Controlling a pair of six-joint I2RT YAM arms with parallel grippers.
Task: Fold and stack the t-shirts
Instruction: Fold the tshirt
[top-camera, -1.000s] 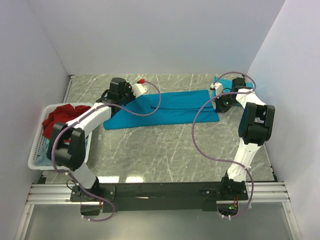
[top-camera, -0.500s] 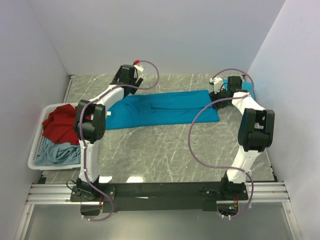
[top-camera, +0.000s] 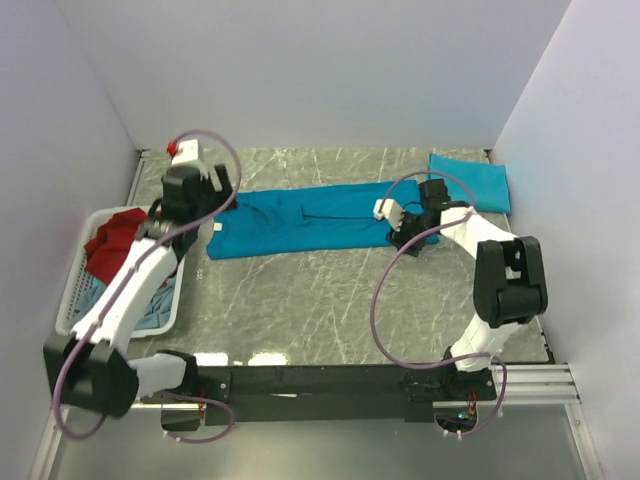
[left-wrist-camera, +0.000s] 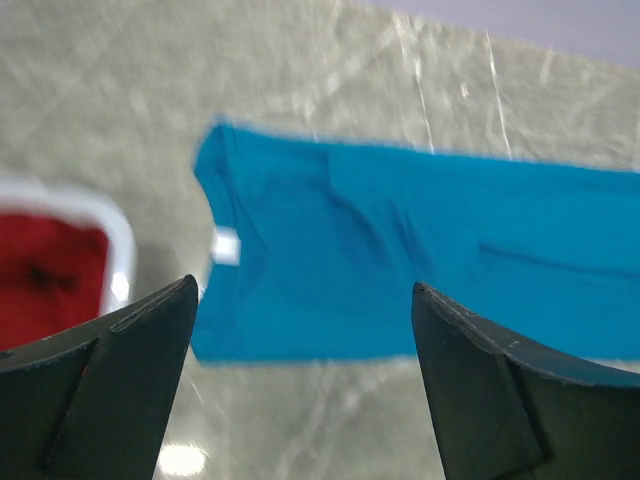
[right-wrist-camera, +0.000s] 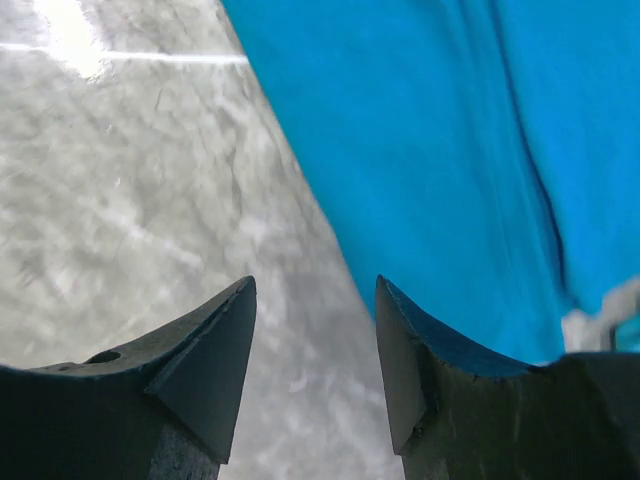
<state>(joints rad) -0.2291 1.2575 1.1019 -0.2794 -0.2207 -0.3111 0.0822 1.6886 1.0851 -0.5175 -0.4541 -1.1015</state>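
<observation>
One teal t-shirt (top-camera: 310, 222), white neck label (left-wrist-camera: 227, 245) blurred

Left arm (top-camera: 140, 270) and right arm (top-camera: 467, 226): white shells, black joints, a purple cable (top-camera: 374, 300) looping off each. Dark wedge-shaped fingers (left-wrist-camera: 110, 390), red cap (top-camera: 173, 149) atop the left wrist.

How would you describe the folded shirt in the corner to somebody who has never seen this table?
Start at the marble table and go to its far right corner. A folded teal shirt lies there. Unlike the long teal shirt spread mid-table, it is a small neat rectangle.
</observation>
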